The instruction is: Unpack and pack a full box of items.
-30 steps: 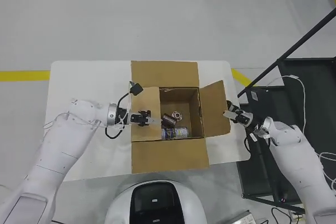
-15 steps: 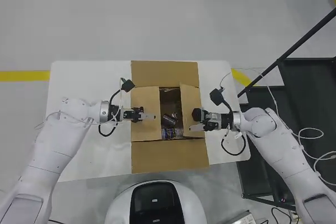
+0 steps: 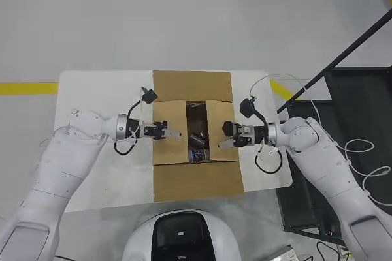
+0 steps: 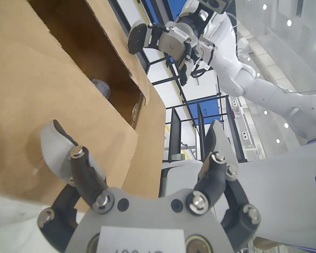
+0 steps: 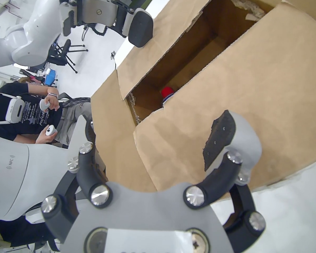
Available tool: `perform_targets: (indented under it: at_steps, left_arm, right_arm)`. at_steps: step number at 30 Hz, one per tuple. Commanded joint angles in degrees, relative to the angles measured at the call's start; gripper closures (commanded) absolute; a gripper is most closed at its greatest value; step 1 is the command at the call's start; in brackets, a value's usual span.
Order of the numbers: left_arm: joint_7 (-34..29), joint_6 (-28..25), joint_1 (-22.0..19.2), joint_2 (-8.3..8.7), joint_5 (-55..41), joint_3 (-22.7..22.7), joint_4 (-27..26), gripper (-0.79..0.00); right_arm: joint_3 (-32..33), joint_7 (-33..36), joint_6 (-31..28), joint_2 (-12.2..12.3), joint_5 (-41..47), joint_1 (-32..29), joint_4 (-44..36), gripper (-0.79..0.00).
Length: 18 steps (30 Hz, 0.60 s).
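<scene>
Finding: the box [image 3: 195, 183] sits mid-table [image 3: 98, 98], with its far flap [image 3: 192, 85] and near flap [image 3: 196, 196] lying flat outward. The two side flaps are folded in and lying about level over the sides of the opening.

Your left gripper [image 3: 168, 133] is at the left flap [image 3: 173, 114] and your right gripper [image 3: 226, 129] is at the right flap [image 3: 219, 111], facing each other across the gap.

Fingers: both sets are spread wide and clamp nothing. In the left wrist view one finger [image 4: 55, 143] lies against the cardboard and the other hangs in free air. The right wrist view shows the same arrangement, with one pad [image 5: 226, 138] over the flap's outer face.

Contents: a dark can [image 3: 197, 138] and a second can [image 3: 200, 155] lie on the box floor between the flaps. A red-capped item [image 5: 167, 90] shows through the slot in the right wrist view.

Assessment: with items inside and side flaps folded in, you appear to be on the closing step of the pack phase.

Next move, as I judge it: draw both grippers back from the side flaps — gently, so the box does not skid sideways. Watch that neither gripper catches on a flap. After that the near and far flaps remain to be folded over.
</scene>
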Motion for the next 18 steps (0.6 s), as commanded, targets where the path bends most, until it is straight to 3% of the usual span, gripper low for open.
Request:
perform_targets:
  at_steps: [1,8,14,18]
  left_arm:
    - [0.45,-1.19,-0.94,0.35,-0.89,-1.76,1.66,-0.785]
    - [7.60,-6.46,-5.12,0.96,2.64,-5.49,7.90,-0.785]
    - [15.48,-10.05,-8.88,-0.47,7.45,-2.54,13.31,-0.785]
    - [22.74,-12.37,-10.69,-1.78,9.75,-0.56,18.81,-0.785]
  right_arm:
    - [1.82,0.22,-1.06,0.81,6.09,-1.70,-0.97,-0.785]
    - [9.21,2.17,0.90,5.28,13.73,-11.49,-5.31,-0.785]
    - [12.47,4.29,3.18,7.02,20.26,-18.65,-5.00,-0.785]
    - [13.00,5.13,3.86,7.19,23.25,-20.21,-5.05,-0.785]
